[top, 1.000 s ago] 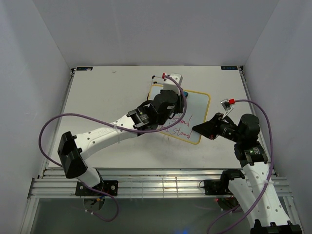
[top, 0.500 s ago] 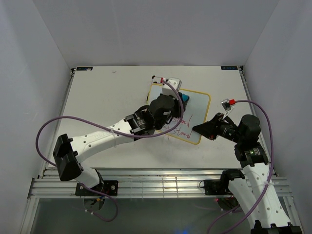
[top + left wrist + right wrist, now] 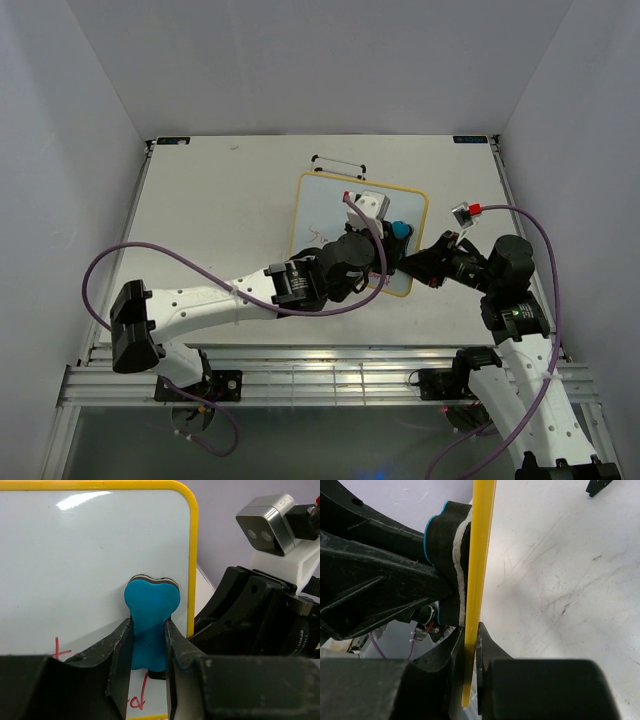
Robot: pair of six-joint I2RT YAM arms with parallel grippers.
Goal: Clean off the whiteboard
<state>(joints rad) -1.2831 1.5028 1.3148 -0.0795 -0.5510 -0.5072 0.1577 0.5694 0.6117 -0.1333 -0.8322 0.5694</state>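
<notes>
The whiteboard (image 3: 330,205), white with a thin yellow frame, is held above the table. My right gripper (image 3: 470,645) is shut on its yellow edge (image 3: 480,555) at the near right corner (image 3: 408,268). My left gripper (image 3: 148,650) is shut on a blue bone-shaped eraser (image 3: 151,615), whose pad presses flat on the board (image 3: 90,565) just inside the right frame. From above the eraser (image 3: 400,229) shows beside the left wrist. Red handwriting (image 3: 137,695) remains below the eraser and at the board's left (image 3: 320,237). The left arm hides the board's near part.
A thin bar with two black ends (image 3: 338,161) lies on the table beyond the board. The scuffed white table (image 3: 560,580) is walled at the back and both sides. The right wrist camera (image 3: 270,522) hangs close to the left gripper.
My left gripper has swept the eraser from the board's far edge down to its near right side. Most of the red writing there no longer shows. The right gripper kept its hold.
</notes>
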